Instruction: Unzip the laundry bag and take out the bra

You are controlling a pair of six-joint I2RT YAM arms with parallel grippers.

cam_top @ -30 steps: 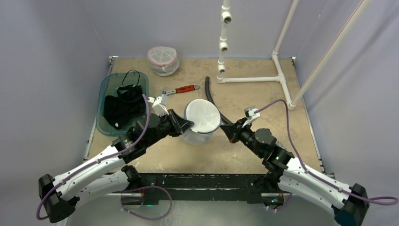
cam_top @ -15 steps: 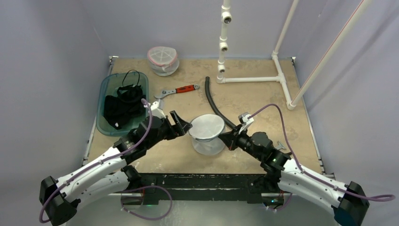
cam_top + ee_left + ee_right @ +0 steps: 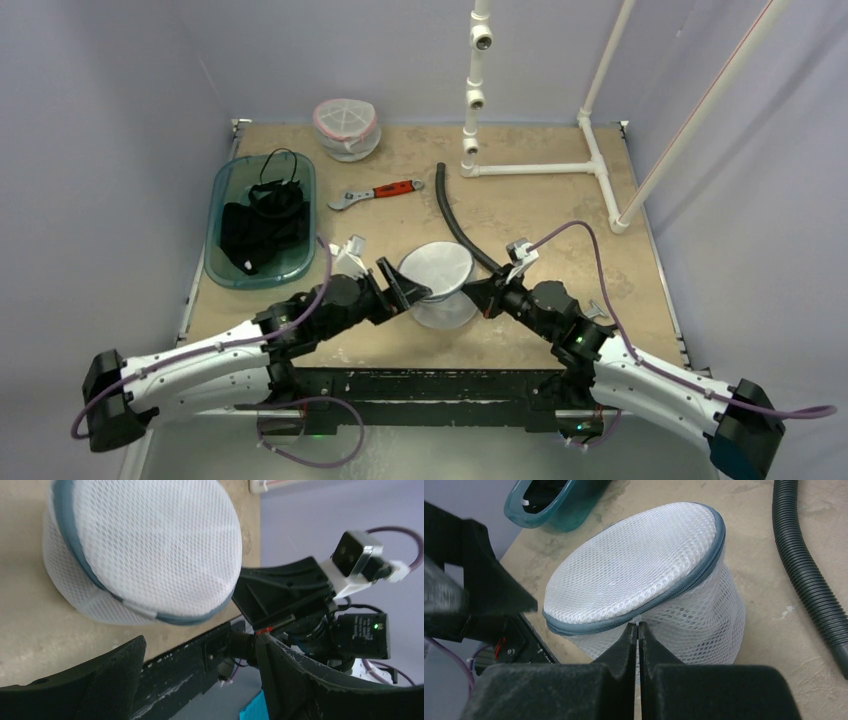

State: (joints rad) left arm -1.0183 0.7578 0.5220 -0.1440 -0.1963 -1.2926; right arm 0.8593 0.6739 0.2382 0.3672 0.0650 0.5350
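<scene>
Clothing (image 3: pixel 258 230), all black, fills the teal bin (image 3: pixel 222 185) at the left of the overhead view. Centre frame sits the bag (image 3: pixel 440 272), a round white mesh drum with a grey-blue zip around its tilted lid, closed where visible, contents hidden. The left gripper (image 3: pixel 408 288) gapes just beside it. Only the right wrist view shows the right gripper (image 3: pixel 638 630) pinched on the zip tab (image 3: pixel 638 623).

White mesh laundry bag (image 3: pixel 437 285), round, blue-grey zipper (image 3: pixel 696 577) closed, top tilted, table's near middle
</scene>
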